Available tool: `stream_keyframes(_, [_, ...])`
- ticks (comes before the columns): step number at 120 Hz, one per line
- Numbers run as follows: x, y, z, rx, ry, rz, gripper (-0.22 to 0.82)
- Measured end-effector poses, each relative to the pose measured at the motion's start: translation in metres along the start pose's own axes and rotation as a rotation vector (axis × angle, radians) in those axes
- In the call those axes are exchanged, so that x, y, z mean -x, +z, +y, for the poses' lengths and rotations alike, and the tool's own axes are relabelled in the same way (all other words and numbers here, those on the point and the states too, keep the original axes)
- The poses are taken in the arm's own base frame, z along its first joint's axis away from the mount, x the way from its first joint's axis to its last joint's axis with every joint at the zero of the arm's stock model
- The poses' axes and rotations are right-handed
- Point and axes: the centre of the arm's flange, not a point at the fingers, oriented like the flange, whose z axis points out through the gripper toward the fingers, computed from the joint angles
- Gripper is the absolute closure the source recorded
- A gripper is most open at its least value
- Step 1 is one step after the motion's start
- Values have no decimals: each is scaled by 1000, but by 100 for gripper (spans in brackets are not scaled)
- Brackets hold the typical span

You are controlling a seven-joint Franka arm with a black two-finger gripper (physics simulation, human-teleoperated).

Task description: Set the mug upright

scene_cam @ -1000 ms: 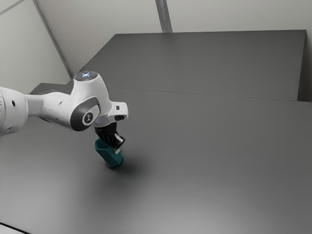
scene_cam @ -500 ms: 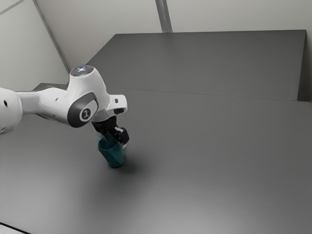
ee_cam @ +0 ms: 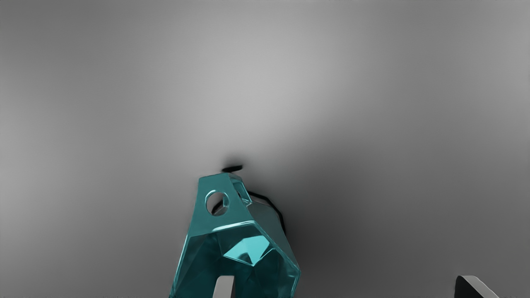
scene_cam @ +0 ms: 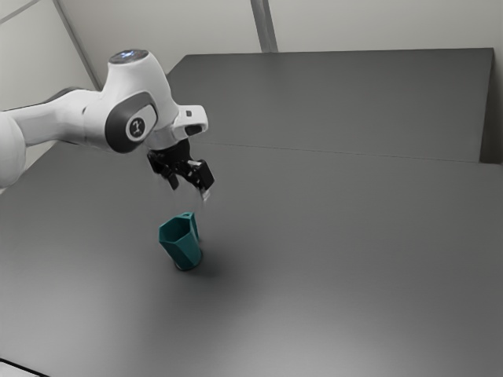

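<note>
Teal mug [scene_cam: 184,250] stands mouth up on the tbl [scene_cam: 330,267], toward the exterior view's left, below the gripper [scene_cam: 191,187] & apart from it. Jaws wide open, approx. above the mug; per wrist view, one finger [ee_cam: 224,286] overlaps its mouth, t'other's well off to one side.

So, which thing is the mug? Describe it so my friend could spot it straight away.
On the dark grey table, look below the black pincer of the white arm. The mug there is many-sided, open end up, with a handle; its teal colour sets it apart.
</note>
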Motion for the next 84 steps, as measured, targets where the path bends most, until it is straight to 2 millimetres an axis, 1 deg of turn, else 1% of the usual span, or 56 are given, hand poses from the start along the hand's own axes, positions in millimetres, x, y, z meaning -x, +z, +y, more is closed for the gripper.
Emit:
stream_keyframes(21, [-15, -34, -2, 15, -21, -40, 2])
stream_keyframes(33, [-19, -59, -3, 17, -27, -54, 2])
stream_keyframes(44, [-21, -77, -4, 16, -31, -70, 2])
stream_keyframes(76, [-16, -117, -5, 10, -39, -111, 1])
stream_keyframes(84, [-15, -125, -5, 9, -41, -119, 1])
